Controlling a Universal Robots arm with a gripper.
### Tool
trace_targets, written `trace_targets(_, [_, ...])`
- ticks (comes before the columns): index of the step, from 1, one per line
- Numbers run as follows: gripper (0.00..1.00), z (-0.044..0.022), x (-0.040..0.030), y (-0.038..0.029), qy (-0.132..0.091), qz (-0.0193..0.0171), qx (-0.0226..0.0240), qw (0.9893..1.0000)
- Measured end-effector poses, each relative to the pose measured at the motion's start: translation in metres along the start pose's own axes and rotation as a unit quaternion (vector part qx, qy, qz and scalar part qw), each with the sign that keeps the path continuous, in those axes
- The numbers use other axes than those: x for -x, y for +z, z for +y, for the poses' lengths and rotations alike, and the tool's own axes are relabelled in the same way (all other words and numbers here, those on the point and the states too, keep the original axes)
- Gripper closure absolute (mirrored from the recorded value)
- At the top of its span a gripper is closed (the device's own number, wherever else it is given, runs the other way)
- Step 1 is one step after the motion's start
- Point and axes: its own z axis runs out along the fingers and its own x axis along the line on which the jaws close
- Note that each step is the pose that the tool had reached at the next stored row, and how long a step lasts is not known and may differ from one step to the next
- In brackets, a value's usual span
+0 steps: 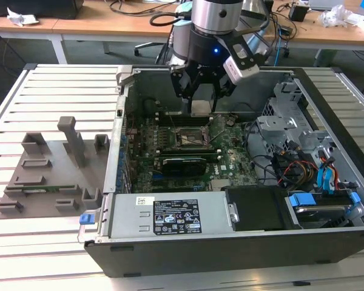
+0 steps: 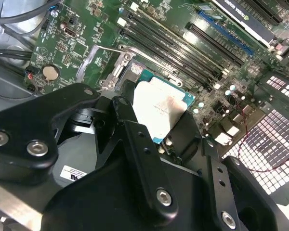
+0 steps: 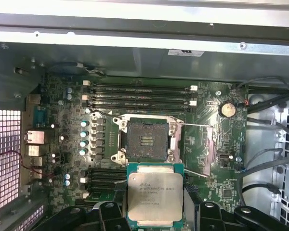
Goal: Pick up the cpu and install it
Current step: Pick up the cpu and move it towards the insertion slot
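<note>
With the pickup done and the seating not yet made, the end effector [image 1: 202, 100] was clenched on the cpu [image 3: 155, 196], holding it clear above the motherboard [image 3: 216, 159] inside the open computer case [image 1: 230, 245], near the empty, uncovered socket [image 3: 145, 141].

In the second wrist view the black links of the gripper [image 2: 158, 131] cover the near edge of the cpu [image 2: 160, 107], and the cpu itself hides much of the socket [image 2: 134, 72] beneath it. In the first wrist view the fingers [image 3: 113, 216] flanking the cpu [image 3: 155, 195] are cut off by the picture's edge. In the exterior view the arm [image 1: 215, 18] is cut off above — and the print on the power supply's label [image 1: 176, 217] is too small to tell.
</note>
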Motion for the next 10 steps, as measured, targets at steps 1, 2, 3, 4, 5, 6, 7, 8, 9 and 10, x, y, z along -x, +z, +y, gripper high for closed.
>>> trace_targets(1, [0.45, 0.0000, 0.0000, 0.0006, 0.000, 0.0000, 0.0000, 1.0000])
trace_targets(2, [0.45, 0.0000, 0.0000, 0.0015, 0.000, 0.0000, 0.0000, 1.0000])
trace_targets(3, [0.45, 0.0000, 0.0000, 0.0019, 0.000, 0.0000, 0.0000, 1.0000])
trace_targets(4, [0.45, 0.0000, 0.0000, 0.0023, 0.000, 0.0000, 0.0000, 1.0000])
trace_targets(5, [0.45, 0.0000, 0.0000, 0.0027, 0.000, 0.0000, 0.0000, 1.0000])
trace_targets(6, [0.45, 0.0000, 0.0000, 0.0037, 0.000, 0.0000, 0.0000, 1.0000])
trace_targets(7, [0.45, 0.0000, 0.0000, 0.0045, 0.000, 0.0000, 0.0001, 1.0000])
trace_targets(8, [0.45, 0.0000, 0.0000, 0.0055, 0.000, 0.0000, 0.0000, 1.0000])
trace_targets(9, [0.45, 0.0001, 0.0000, 0.0064, 0.000, 0.0000, 0.0000, 1.0000])
trace_targets(10, [0.45, 0.0001, 0.0000, 0.0075, 0.000, 0.0000, 0.0000, 1.0000])
